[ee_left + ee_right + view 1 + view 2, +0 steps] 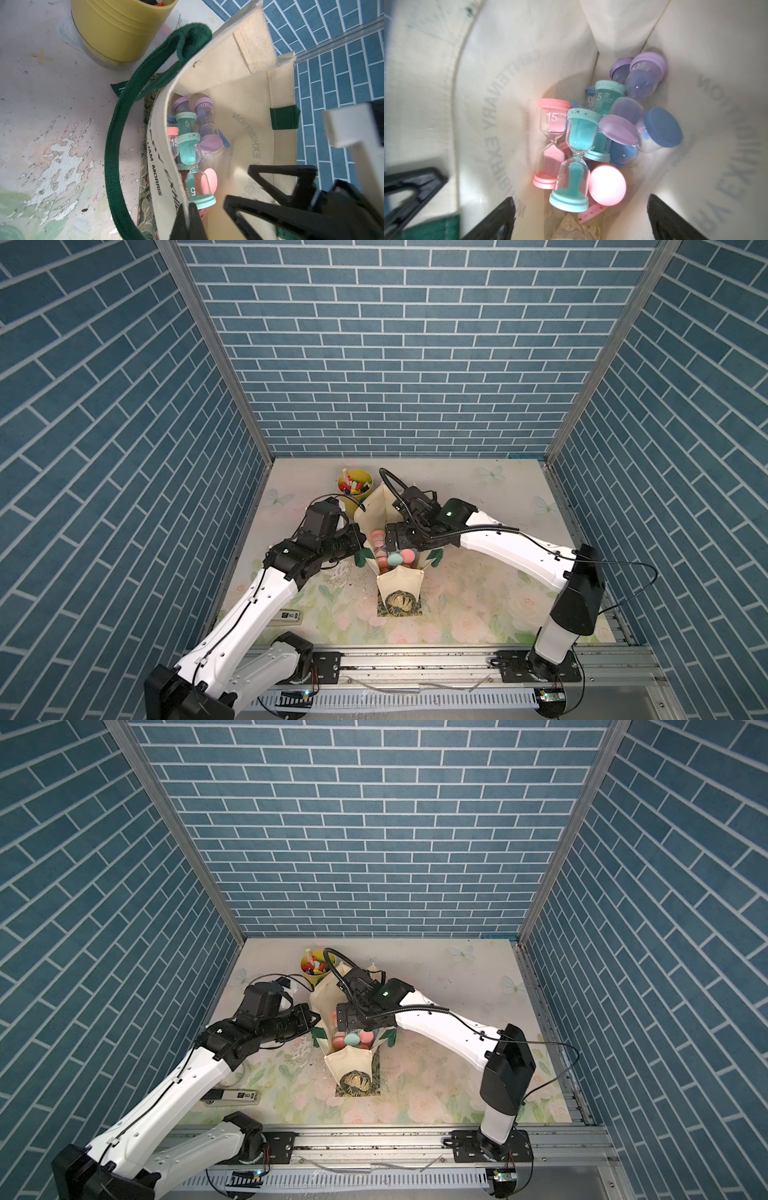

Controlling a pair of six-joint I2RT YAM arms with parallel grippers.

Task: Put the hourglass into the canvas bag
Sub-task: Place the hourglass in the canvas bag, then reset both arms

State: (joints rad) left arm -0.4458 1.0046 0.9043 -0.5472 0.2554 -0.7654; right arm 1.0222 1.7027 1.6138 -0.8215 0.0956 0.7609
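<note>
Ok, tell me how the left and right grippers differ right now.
The left gripper is shut, pinching the rim of the bag; the right gripper is open and holds nothing. The left sits at the bag's edge; the right points down into its mouth, over the hourglasses. Both are at the bag, and neither holds an hourglass.

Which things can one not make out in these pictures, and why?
- Hourglasses in the canvas bag: overlapping in the right wrist view, count unsure.
- In a top view the right gripper covers most of them.
- Yellow cup: contents cut off, left wrist view.
- Flat box: label too small in a top view.
</note>
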